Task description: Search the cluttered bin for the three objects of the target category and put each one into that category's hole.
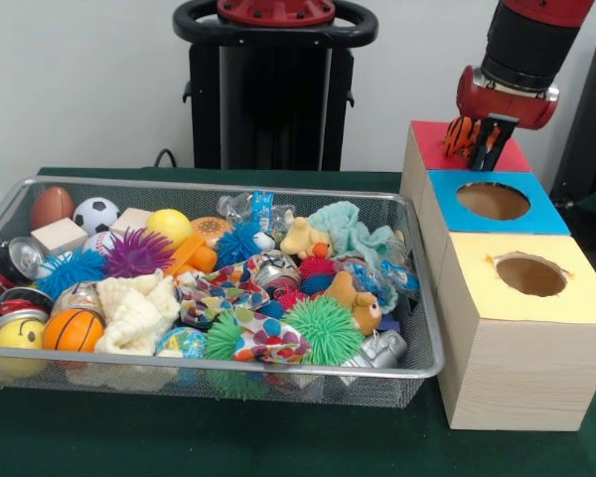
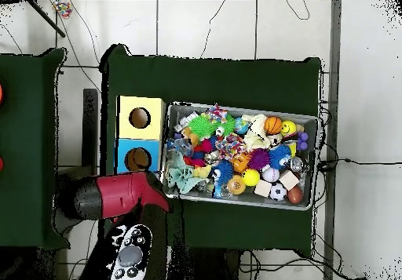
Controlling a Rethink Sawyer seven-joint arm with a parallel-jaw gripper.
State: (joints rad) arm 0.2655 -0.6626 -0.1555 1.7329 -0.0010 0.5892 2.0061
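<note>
- The red and black arm (image 1: pixel 521 60) comes down steeply over the red-topped box (image 1: pixel 437 139), the farthest of the three wooden boxes lined up beside the wire bin (image 1: pixel 417 288).
- Its gripper (image 1: pixel 482 147) points straight down just above that red top and is clamped on a small orange and black striped toy (image 1: pixel 461 137), which bulges out on the side towards the bin.
- The toy hangs right over the red top; the hole in that box is hidden behind the gripper, so I can't tell whether the toy is lined up with it.
- From overhead, the arm (image 2: pixel 118 194) lies across the red box and covers it completely; the gripper itself cannot be seen there.
- Next to the red box stands the blue-topped box (image 1: pixel 492 204) with its round hole open, and beyond that the yellow-topped box (image 1: pixel 526 288), also with an open hole.
- The bin, alongside the row of boxes, is packed full: a spiky green ball (image 1: pixel 323 330), a spiky purple ball (image 1: pixel 137 252), a small basketball (image 1: pixel 73 331), a soccer ball (image 1: pixel 95 214), a yellow ball (image 1: pixel 168 227), a brown plush animal (image 1: pixel 353 298) and some crumpled cans.
- Everything stands on a dark green tablecloth (image 1: pixel 278 437).
</note>
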